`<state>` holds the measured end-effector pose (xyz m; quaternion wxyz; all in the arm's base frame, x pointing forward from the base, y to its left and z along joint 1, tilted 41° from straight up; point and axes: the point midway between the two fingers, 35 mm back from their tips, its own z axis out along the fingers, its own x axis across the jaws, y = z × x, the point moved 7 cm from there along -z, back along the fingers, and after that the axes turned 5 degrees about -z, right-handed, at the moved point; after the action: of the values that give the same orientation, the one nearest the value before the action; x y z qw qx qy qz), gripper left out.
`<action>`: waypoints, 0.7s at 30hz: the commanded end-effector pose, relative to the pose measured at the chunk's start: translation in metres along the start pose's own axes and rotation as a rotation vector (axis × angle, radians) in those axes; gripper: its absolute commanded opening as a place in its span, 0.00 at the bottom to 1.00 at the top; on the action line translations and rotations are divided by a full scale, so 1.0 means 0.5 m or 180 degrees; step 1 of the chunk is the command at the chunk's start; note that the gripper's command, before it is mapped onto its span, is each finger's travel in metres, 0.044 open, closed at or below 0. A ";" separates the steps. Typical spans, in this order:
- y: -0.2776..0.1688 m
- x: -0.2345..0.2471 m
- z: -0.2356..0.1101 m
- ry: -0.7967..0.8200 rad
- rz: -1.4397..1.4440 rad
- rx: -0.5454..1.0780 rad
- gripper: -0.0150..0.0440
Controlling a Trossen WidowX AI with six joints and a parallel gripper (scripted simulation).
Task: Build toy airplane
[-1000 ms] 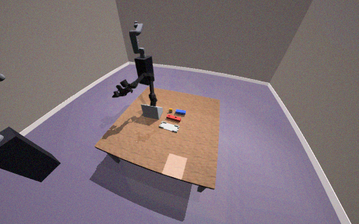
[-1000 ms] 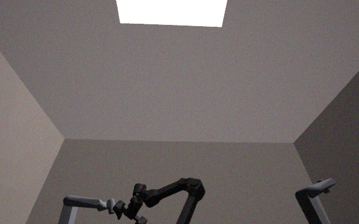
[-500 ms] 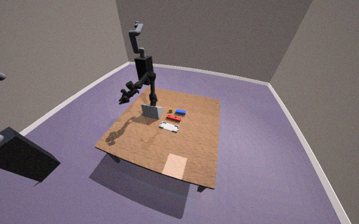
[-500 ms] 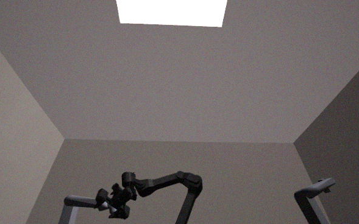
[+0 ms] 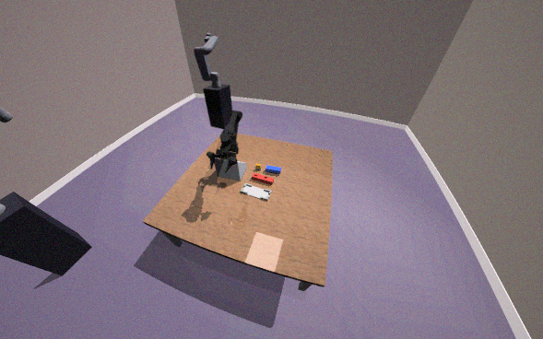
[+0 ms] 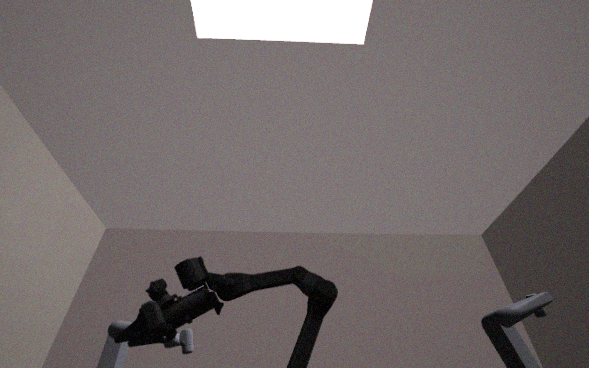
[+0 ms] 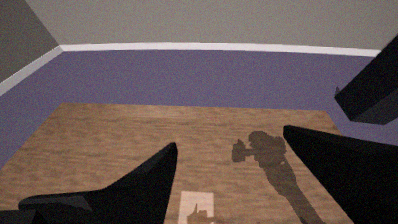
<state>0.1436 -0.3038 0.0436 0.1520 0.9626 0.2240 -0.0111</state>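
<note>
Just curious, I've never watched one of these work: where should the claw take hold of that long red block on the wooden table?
Probably from straight above, across the middle of the long red block, fingers on its two long sides. It lies flat and apart from its neighbours. The gripper is open and empty.

tabletop (image 5: 292,216): brown wood grain
pale patch (image 5: 265,251): near tabletop's front edge
floor (image 5: 384,258): purple
ceiling light (image 6: 282,20): bright white

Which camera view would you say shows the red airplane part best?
The top view: the red part lies on the table between the blue piece and the white jig. The exterior and wrist views do not show it.
</note>
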 end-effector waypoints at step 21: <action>-0.359 0.477 -0.151 0.2449 -0.3417 0.1707 1.00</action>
<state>0.2760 -0.0617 0.0393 -0.1562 0.7098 0.6623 0.1820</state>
